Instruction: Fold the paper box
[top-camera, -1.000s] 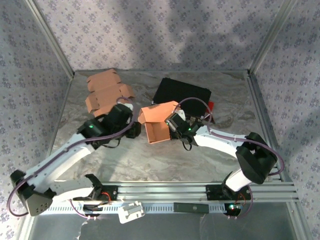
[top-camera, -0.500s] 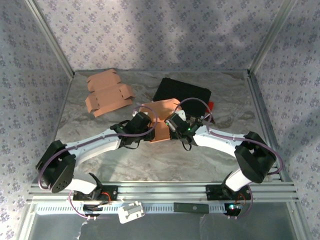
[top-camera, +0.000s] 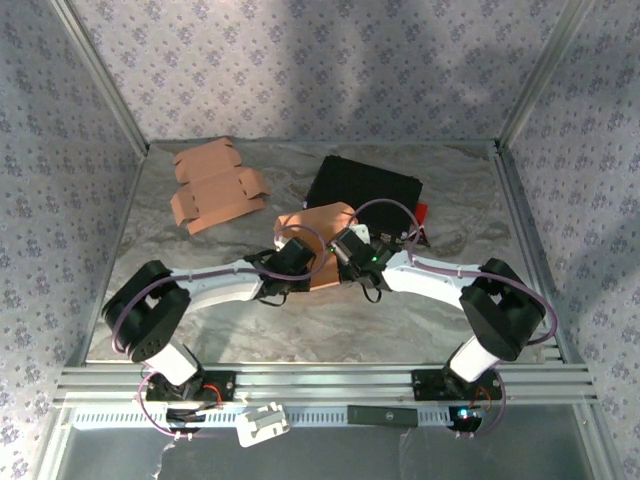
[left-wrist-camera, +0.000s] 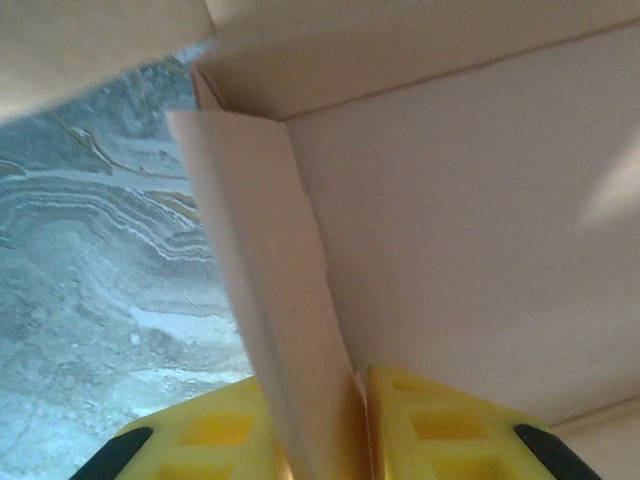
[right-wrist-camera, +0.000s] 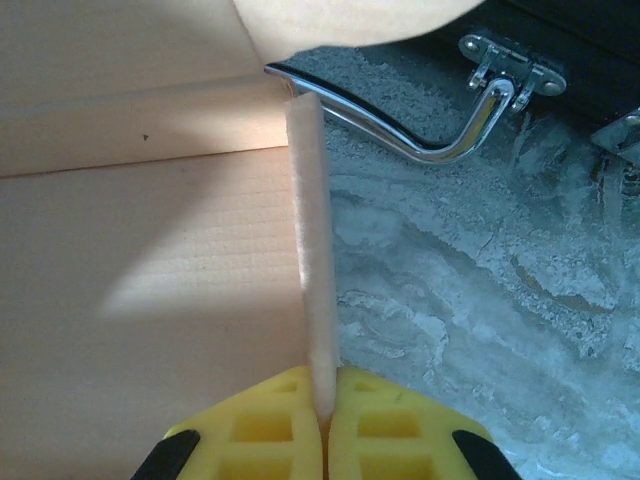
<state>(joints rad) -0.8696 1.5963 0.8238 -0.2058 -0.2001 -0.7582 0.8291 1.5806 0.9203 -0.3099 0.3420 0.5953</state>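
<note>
Top external view: the left gripper (left-wrist-camera: 352, 425) has swung over from the flat blanks (top-camera: 215, 190) to the paper box (top-camera: 322, 218) at mid-table and is closing on its wall. The right gripper (right-wrist-camera: 322, 412) stays clamped on the opposite wall, so the box is braced for folding.

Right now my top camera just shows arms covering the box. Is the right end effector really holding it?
Observer: Yes, the right end effector pinches the paper box by a thin wall, edge-on between its yellow fingers.
Operator: And the left one?
Observer: The left end effector has a side flap between its fingers, and is still closing on it.
Operator: What's behind the box?
Observer: A silver handle on the black case, just past that pinched wall.
</note>
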